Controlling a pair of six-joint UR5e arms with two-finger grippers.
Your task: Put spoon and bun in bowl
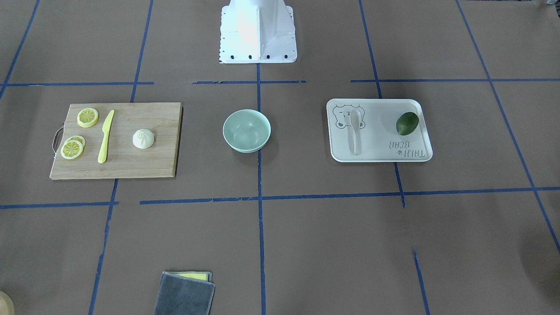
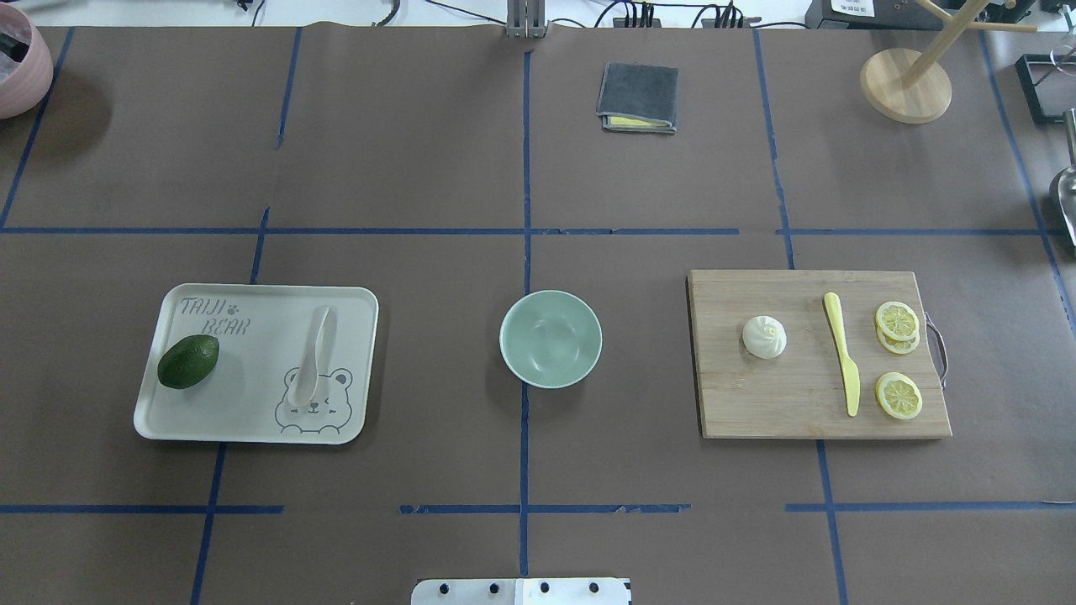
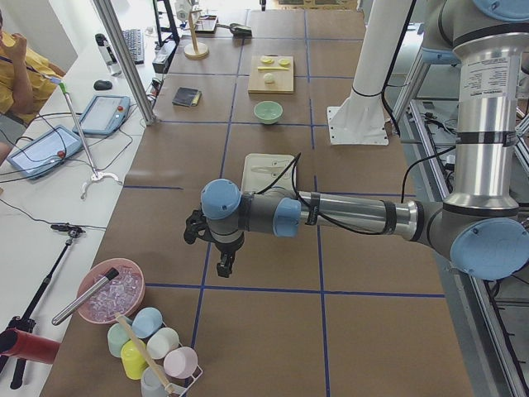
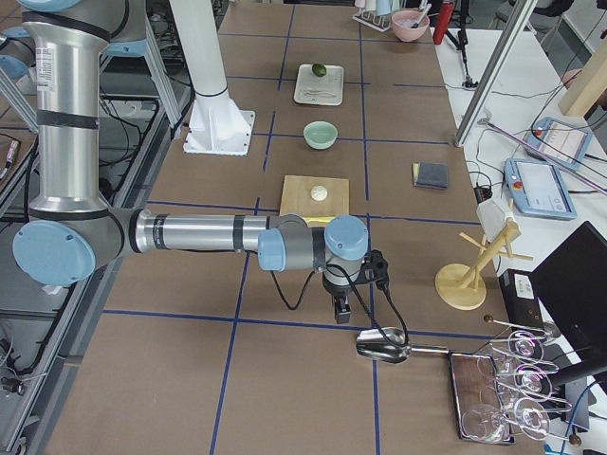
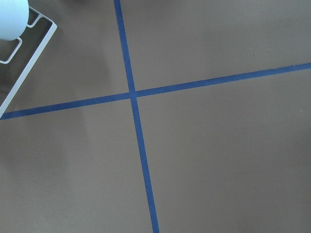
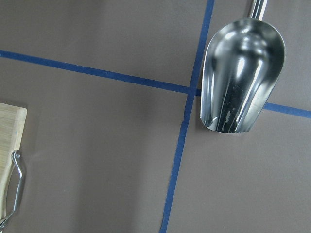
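**Q:** Where are the hands?

**A:** Your left hand [image 3: 223,266] hangs over bare tabletop [image 3: 273,331], out past the end of the tray. Your right hand [image 4: 341,311] hangs past the handle end of the cutting board, with a steel scoop [image 6: 241,77] lying just beside it. Only the side views show them, so you cannot tell whether the fingers of either are apart or together.

**Q:** What lies ahead of the left hand?

**A:** Nearest is the pale tray [image 2: 252,420]. On it you meet a dark avocado [image 2: 188,361] first. Then comes the spoon [image 2: 311,357], lying flat on the half of the tray farther from the hand. Beyond that, well apart, is the mint bowl [image 2: 551,339], which is empty.

**Q:** And ahead of the right hand?

**A:** The cutting board [image 2: 756,412]. The lemon slices [image 2: 898,395] are nearest, then the yellow knife [image 2: 843,353]. After that the bun [image 2: 764,337] sits upright with clear board around it. The bowl lies beyond.

**Q:** How will they handle?

**A:** The spoon is probably light, stiff and smooth. It lies low, so close across the thick handle from straight above and expect it to skid. The bun looks soft and light. Hold it low across the dome, where it is widest, and squeeze gently, since a hard pinch could squash it or pop it loose.
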